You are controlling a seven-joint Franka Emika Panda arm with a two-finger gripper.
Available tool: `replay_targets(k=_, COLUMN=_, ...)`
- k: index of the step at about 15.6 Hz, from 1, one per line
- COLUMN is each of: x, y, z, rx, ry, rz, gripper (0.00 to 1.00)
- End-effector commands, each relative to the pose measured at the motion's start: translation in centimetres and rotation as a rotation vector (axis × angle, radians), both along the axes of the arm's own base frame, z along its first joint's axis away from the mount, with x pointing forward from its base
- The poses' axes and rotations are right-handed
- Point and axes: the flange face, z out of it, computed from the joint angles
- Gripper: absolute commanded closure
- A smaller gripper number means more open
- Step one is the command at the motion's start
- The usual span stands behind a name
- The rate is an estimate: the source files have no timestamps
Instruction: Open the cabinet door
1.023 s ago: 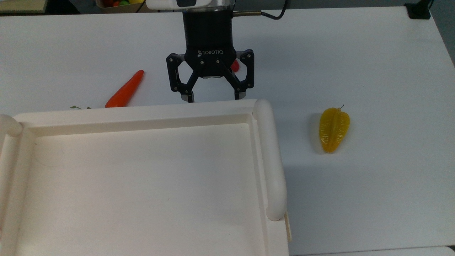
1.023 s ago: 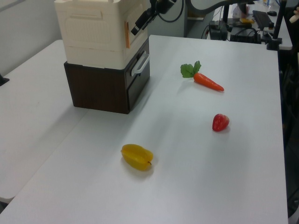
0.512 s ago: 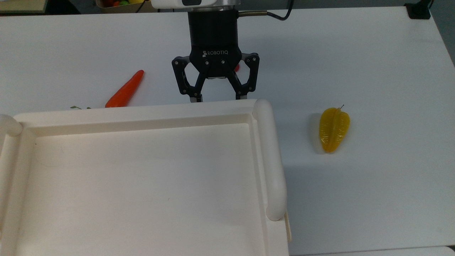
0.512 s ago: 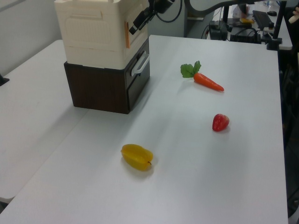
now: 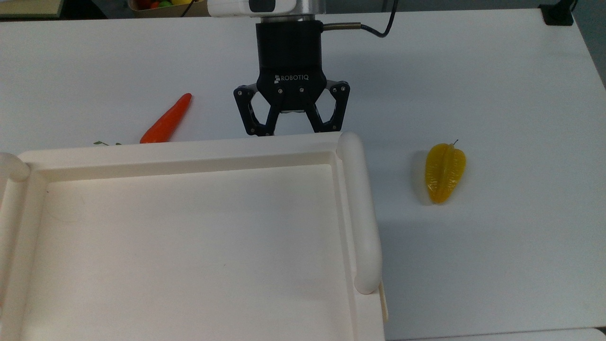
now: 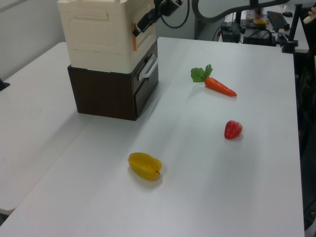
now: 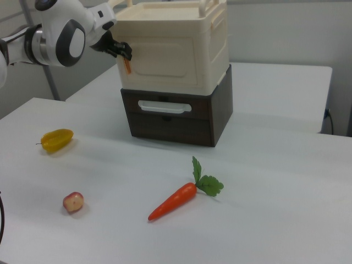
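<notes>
Top view: the gripper (image 5: 293,133) hangs at the front upper edge of the cabinet (image 5: 189,246), jaws spread, fingertips hidden behind its rim. Right view: the gripper (image 7: 125,55) is at the door (image 7: 165,59), which looks shut, above a dark drawer (image 7: 168,118).

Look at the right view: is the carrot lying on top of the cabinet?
No, the carrot lies on the white table, in front of the cabinet.

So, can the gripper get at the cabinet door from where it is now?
Probably yes. The gripper is right up against the cabinet door, beside the orange tab at the door's edge, and nothing stands between them. The carrot and the starfruit lie well off to the sides on the table.
</notes>
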Motion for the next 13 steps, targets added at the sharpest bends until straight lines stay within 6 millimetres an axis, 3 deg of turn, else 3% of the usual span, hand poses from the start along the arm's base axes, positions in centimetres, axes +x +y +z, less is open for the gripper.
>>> replay_targets(k=1, x=0.8, y=0.5, z=-0.3, rx=-0.009, ry=-0.033, rz=-0.015, gripper=0.42)
replay_targets(k=5, x=1.2, y=0.4, z=-1.0, rx=-0.016, ry=-0.027, rz=-0.018, gripper=0.65)
replay_targets(k=8, x=1.3, y=0.2, z=-1.1, rx=-0.017, ry=-0.026, rz=-0.021, gripper=0.99)
replay_targets(k=13, x=1.3, y=0.4, z=-1.2, rx=-0.019, ry=-0.024, rz=-0.016, gripper=1.00)
